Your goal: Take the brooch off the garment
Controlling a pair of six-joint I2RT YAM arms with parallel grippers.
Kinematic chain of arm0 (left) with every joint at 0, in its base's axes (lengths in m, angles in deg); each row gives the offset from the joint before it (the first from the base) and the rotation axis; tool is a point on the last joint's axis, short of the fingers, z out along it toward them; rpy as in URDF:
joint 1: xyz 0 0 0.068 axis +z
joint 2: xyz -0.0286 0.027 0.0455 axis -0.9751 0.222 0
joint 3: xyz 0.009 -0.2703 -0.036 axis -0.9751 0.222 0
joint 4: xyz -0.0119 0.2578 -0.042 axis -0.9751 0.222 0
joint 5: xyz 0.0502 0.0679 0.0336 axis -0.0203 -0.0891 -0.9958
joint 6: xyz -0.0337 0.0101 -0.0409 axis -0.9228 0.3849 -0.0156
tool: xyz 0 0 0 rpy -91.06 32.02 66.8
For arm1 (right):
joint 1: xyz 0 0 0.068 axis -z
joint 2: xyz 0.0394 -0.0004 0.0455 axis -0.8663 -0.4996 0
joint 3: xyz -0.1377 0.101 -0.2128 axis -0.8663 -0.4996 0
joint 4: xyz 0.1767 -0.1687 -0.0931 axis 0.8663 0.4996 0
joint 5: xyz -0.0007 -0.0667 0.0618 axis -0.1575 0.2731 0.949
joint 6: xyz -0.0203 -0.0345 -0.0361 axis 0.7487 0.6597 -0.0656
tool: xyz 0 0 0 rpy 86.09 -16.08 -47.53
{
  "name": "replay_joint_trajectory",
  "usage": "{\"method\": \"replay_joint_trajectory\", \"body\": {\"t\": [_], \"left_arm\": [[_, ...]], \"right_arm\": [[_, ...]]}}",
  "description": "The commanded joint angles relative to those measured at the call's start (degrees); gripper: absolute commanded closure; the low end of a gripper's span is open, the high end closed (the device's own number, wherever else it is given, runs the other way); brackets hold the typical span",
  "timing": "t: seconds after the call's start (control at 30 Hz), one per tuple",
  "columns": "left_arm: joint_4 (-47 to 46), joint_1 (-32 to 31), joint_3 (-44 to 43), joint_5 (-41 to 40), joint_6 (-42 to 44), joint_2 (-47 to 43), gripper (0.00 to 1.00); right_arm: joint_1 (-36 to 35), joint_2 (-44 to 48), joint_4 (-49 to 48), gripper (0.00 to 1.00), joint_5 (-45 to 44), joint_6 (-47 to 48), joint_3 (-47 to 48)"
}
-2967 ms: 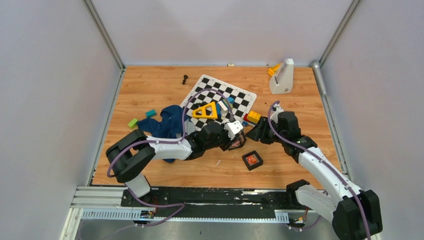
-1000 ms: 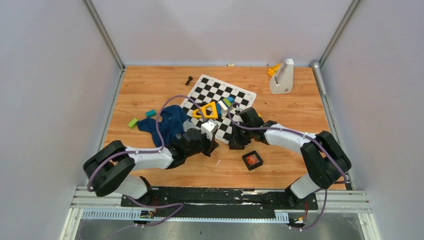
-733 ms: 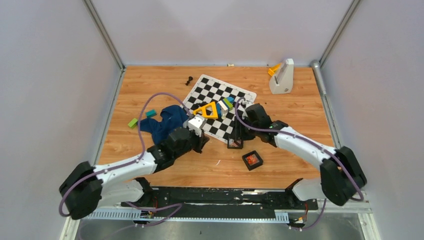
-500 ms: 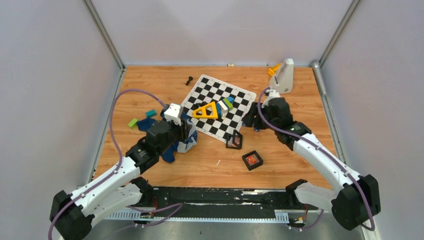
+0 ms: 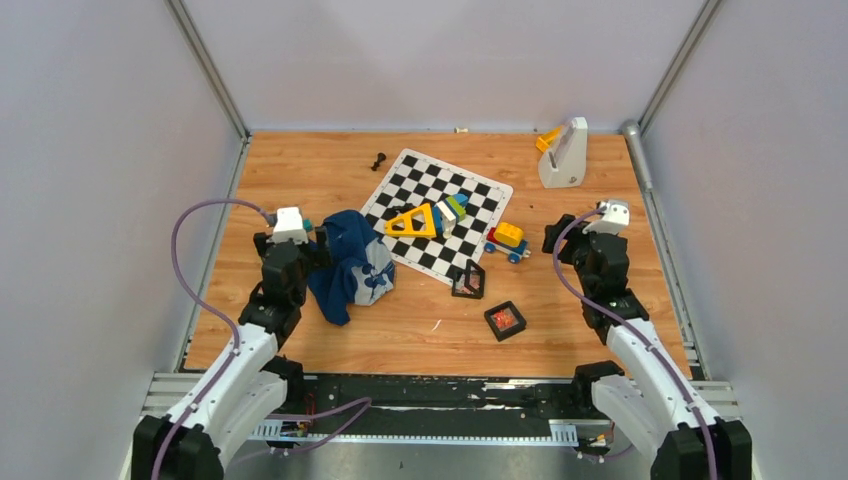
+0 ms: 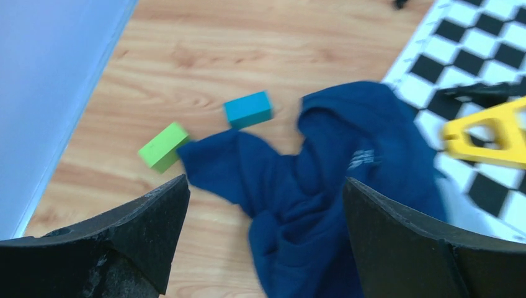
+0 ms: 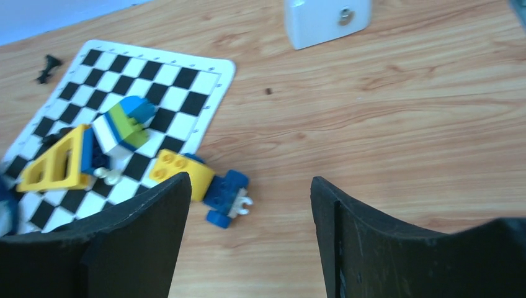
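While the overhead camera took in the whole tabletop (image 5: 300,170), only that view caught the brooch (image 5: 506,320). It was a speck of orange-red lying in a small black square tray (image 5: 492,316) on the bare wood, well apart from the garment (image 5: 345,262) and to its right. The navy garment lay crumpled against the left edge of the checkered mat (image 5: 440,185), its pale printed patch (image 5: 377,282) on the near side. A black open frame (image 5: 467,281) sat between the mat's near corner and the tray.

The left wrist camera showed what the arm hid from above: a green block (image 6: 162,146) and a teal block (image 6: 248,109) just beside the cloth's far folds, and a yellow triangle (image 6: 487,133) on the mat. The left gripper (image 6: 265,186) was spread wide and held nothing, with the garment lying ahead of its fingers.

The right wrist camera picked out a yellow-and-blue toy car (image 7: 201,183) at the mat's edge, a stack of coloured blocks (image 7: 124,127), a black chess piece (image 7: 46,64) and a white box (image 7: 325,18). The right gripper (image 7: 249,183) was likewise wide open, gripping nothing and touching no object.
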Motion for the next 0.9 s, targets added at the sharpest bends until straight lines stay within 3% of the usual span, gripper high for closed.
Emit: {"method": "replay_joint_trajectory", "body": {"t": [0.0, 0.07, 0.13, 0.27, 0.47, 0.57, 0.63, 0.7, 0.73, 0.8, 0.87], "left_arm": [[-14.17, 7.68, 4.45, 7.51, 3.06, 0.49, 0.02], [-19.98, 9.6, 6.88, 8.32, 4.11, 2.53, 0.01], [-26.15, 11.82, 8.63, 10.73, 3.55, 7.3, 0.01], [-38.44, 15.24, 9.64, 16.98, 2.31, 18.01, 0.05], [-46.41, 15.62, 5.94, 14.98, 8.06, 29.98, 0.03], [-57.6, 16.19, 7.59, 16.65, 9.45, 38.18, 0.01], [-50.4, 17.02, 5.74, 17.59, 8.67, 36.29, 0.0], [-55.09, 17.36, 7.02, 18.31, 8.79, 38.12, 0.0], [-55.44, 17.4, 6.82, 18.38, 8.76, 38.01, 0.0], [-51.74, 17.41, 6.08, 19.33, 8.78, 36.77, 0.0], [-54.57, 17.41, 6.65, 20.27, 9.3, 37.77, 0.0]], "right_arm": [[7.07, -2.21, -15.71, 0.28, 3.08, 5.08, -4.87], [12.77, -4.05, -20.12, 0.28, 12.08, 3.95, -7.72], [16.67, -6.84, -26.19, 0.27, 15.28, 3.21, -10.36], [17.8, -13.65, -39.68, 0.29, 14.72, 4.74, -14.72], [17.79, -26.48, -48.48, 0.29, 12.62, 9.42, -12.22], [16.34, -35.45, -65.86, 0.25, 13.8, 11.93, -16.61], [15.95, -32.54, -56.77, 0.24, 10.5, 10.68, -14.36], [15.78, -33.34, -59.19, 0.23, 10.02, 10.9, -15.14], [15.48, -33.58, -60.8, 0.05, 9.61, 11.2, -15.66], [15.25, -33.15, -58.46, 0.0, 9.95, 11.7, -14.59], [15.16, -32.59, -56.67, 0.0, 10.15, 11.6, -14.34]]}}
